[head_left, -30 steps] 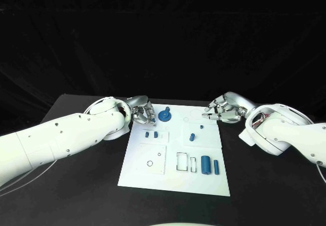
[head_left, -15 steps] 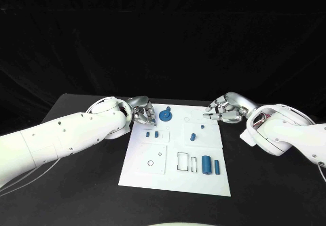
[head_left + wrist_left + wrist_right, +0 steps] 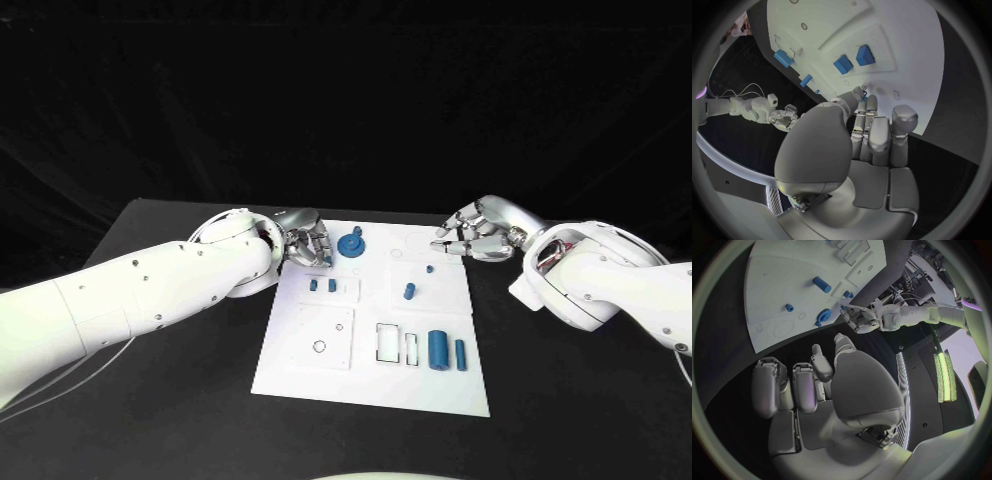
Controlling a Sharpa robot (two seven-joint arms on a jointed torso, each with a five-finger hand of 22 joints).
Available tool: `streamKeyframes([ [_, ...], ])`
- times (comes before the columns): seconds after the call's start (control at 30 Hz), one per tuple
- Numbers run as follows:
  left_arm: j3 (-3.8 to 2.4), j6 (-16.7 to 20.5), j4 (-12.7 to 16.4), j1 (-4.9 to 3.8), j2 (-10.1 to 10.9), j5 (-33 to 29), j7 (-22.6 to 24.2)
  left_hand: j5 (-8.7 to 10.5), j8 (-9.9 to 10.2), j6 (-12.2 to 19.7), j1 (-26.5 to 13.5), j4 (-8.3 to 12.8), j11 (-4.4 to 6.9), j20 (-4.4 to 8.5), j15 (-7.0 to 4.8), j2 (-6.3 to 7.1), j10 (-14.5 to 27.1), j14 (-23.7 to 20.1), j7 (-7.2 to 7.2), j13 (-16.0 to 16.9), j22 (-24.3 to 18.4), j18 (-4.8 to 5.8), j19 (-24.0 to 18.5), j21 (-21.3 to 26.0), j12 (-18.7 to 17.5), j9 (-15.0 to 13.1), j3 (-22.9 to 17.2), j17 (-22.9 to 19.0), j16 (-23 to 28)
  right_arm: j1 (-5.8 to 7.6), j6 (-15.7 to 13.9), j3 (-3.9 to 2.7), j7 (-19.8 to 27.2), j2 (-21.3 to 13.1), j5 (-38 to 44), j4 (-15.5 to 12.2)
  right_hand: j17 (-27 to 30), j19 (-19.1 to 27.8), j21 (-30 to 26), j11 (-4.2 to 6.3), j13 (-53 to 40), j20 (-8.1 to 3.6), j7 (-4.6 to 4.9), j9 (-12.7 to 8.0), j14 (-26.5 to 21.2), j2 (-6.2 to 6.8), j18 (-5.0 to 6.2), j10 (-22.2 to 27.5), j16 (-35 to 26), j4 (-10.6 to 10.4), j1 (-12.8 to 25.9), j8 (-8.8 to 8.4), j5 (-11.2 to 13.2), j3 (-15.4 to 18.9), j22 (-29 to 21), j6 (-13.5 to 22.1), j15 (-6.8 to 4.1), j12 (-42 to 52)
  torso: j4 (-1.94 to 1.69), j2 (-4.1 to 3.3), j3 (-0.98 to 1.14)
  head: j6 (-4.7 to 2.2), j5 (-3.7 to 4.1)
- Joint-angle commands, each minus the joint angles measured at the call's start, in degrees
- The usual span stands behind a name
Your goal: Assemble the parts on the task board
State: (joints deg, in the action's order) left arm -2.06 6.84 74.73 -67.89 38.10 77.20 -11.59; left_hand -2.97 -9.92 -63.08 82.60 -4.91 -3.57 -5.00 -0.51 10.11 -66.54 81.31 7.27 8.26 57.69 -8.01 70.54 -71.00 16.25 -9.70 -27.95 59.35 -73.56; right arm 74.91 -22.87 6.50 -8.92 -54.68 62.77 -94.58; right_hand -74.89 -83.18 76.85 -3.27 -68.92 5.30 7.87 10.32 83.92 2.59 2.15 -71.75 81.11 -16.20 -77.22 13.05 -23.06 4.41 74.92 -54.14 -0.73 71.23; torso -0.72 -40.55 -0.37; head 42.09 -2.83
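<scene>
Both hands at the board's far edge – small blue part in the left fingertips.

Left hand (image 3: 303, 243) at 11 o'clock, right hand (image 3: 476, 232) at 1, left fingers curled on the small part, right on nothing. Board (image 3: 303, 370) mid-table; gear (image 3: 351, 243) beside the left hand – probably light, stiff, slick plastic; best pinched at its upright knob.

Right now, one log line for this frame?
left robot hand: small blue part in fingertips, far-left board corner | right robot hand: empty, far-right corner | task board: parts unassembled

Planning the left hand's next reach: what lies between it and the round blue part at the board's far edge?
Nothing: in the head view, bare white board separates the left hand from the round blue part.
</scene>
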Motion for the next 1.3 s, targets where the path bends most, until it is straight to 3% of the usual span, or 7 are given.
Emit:
streamKeyframes([
  [0.03, 0.07, -1.34, -0.2, 0.09, -0.29, -0.38, 0.42, 0.04, 0.37, -0.4, -0.9, -0.18, 0.0, -0.05, -0.05, 0.08, -0.33, 0.32, 0.06, -0.09, -0.09, 1.01, 0.18, -0.29, -0.37, 0.08, 0.4, -0.18, 0.01, -0.06, 0.37, 0.0, 0.48, 0.02, 0.33, -0.05, -0.06, 0.39, -0.16, 0.0, -0.07, -0.1, 0.09, 0.1, 2.62, -0.11, 1.04, 0.11, -0.23, 0.05, -0.17, 0.24, -0.39, 0.18, 6.98, 0.27, -0.24, -0.15, 0.01, -0.01, 0.01, 0.08, -0.03],
  [0.33, 0.46, -1.71, -0.66, 0.63, -0.55, -0.43, 0.15, 0.04, 0.39, -0.41, -0.94, -0.19, 0.0, -0.05, -0.05, 0.08, -0.35, 0.31, 0.05, -0.1, -0.11, 1.0, 0.16, -0.28, -0.4, 0.09, 0.41, -0.22, 0.03, -0.07, 0.36, 0.0, 0.49, -0.03, 0.33, -0.11, 0.01, 0.38, -0.21, 0.03, 0.05, -0.11, 0.06, 0.19, 2.61, -0.18, 1.05, 0.16, -0.31, 0.05, -0.22, 0.35, -0.45, 0.3, 6.98, 0.2, -0.27, -0.22, 0.02, -0.01, -0.01, 0.14, 0.04],
  [0.9, 0.51, -1.84, -0.99, 0.76, -0.62, -0.4, -0.21, 0.04, 0.49, -0.43, -0.86, -0.14, 0.03, -0.05, -0.06, -0.01, -0.37, 0.35, 0.04, -0.12, -0.15, 0.98, 0.12, -0.25, -0.55, 0.14, 0.31, -0.04, -0.1, -0.07, 0.34, 0.0, 0.48, -0.07, 0.33, -0.15, 0.01, 0.38, -0.21, 0.03, 0.05, -0.11, 0.06, 0.19, 2.61, -0.18, 1.05, 0.16, -0.31, 0.05, -0.22, 0.35, -0.45, 0.3, 6.98, 0.2, -0.27, -0.22, 0.0, -0.01, 0.02, 0.11, 0.07],
  [1.3, 0.51, -1.76, -1.19, 0.77, -0.55, -0.4, -0.55, 0.04, 1.78, 0.72, -0.94, 0.04, -0.3, -0.14, 0.15, 0.41, -0.54, 0.34, 0.66, -0.21, -0.35, 0.95, -0.09, -0.11, -1.27, 0.73, 0.29, -0.06, -0.27, -0.07, 0.39, 0.0, 0.42, -0.12, 0.33, -0.12, 0.07, 0.46, -0.38, 0.03, 0.23, -0.12, 0.06, 0.21, 2.6, -0.18, 1.08, 0.31, -0.35, 0.05, -0.23, 0.36, -0.46, 0.34, 6.89, 0.23, -0.27, -0.38, 0.02, 0.0, 0.02, 0.01, 0.12],
])
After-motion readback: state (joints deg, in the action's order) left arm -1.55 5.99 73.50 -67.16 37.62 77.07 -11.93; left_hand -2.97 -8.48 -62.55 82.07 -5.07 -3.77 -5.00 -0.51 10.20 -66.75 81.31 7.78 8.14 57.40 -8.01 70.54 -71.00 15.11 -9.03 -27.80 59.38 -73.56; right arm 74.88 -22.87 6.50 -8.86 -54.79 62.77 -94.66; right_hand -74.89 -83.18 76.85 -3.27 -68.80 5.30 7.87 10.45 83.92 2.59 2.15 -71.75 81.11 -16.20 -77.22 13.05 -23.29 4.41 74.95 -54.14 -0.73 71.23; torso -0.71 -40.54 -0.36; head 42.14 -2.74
